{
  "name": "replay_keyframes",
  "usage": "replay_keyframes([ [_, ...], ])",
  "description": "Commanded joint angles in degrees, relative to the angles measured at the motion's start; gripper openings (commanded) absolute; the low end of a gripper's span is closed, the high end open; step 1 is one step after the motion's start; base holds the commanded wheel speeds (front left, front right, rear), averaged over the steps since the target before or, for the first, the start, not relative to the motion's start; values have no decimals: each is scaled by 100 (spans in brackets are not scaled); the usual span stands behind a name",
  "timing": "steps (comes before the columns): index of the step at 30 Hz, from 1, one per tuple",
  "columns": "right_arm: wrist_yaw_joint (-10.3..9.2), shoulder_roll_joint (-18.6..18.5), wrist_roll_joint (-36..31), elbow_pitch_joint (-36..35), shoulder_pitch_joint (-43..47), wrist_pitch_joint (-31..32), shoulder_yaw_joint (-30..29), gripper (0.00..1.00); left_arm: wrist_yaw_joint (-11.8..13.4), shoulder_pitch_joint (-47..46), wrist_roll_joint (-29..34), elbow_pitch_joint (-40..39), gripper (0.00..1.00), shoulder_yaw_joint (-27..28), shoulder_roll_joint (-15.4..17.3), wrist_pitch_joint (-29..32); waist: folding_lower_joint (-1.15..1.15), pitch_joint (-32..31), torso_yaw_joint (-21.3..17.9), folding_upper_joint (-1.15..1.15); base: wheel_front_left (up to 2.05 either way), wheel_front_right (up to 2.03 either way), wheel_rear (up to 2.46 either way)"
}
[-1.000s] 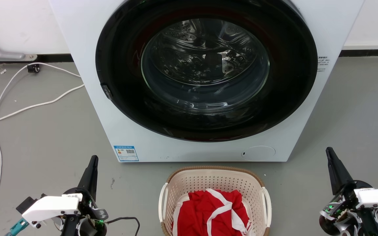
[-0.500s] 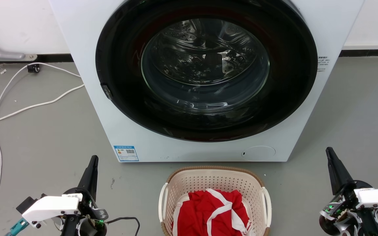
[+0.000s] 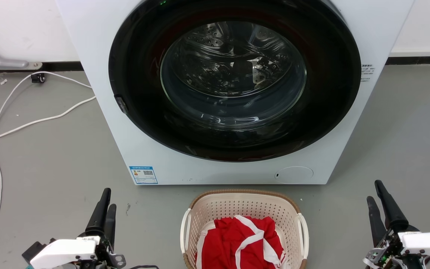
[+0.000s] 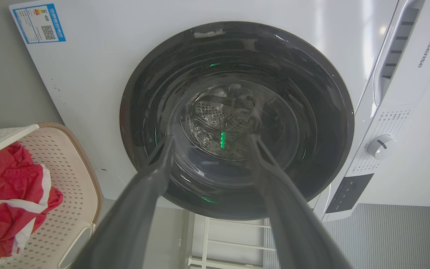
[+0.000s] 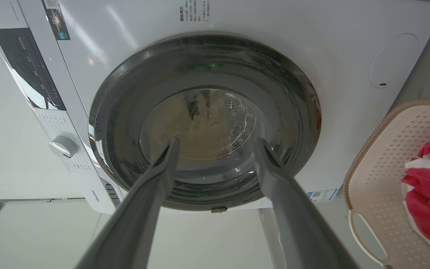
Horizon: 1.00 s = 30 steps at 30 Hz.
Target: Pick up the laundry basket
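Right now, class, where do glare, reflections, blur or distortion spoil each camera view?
Head view: bright highlights on the washing machine's door glass; left wrist view: the left gripper's fingers look blurred, green reflections dot the glass; right wrist view: glare streaks the control panel.

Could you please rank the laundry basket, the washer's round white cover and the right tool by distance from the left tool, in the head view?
From the left tool:
1. laundry basket, centre floor, just to its right.
2. round white cover, farther forward and right.
3. right tool, far right edge.
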Motion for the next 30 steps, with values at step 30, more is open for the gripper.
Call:
replay_keyframes([
  [30,1,-1,-4300,-1300,147,-834,-191,100,701,231,3056,-1502,100,472,15,-829,0,-51,-4,0,0,0,0],
])
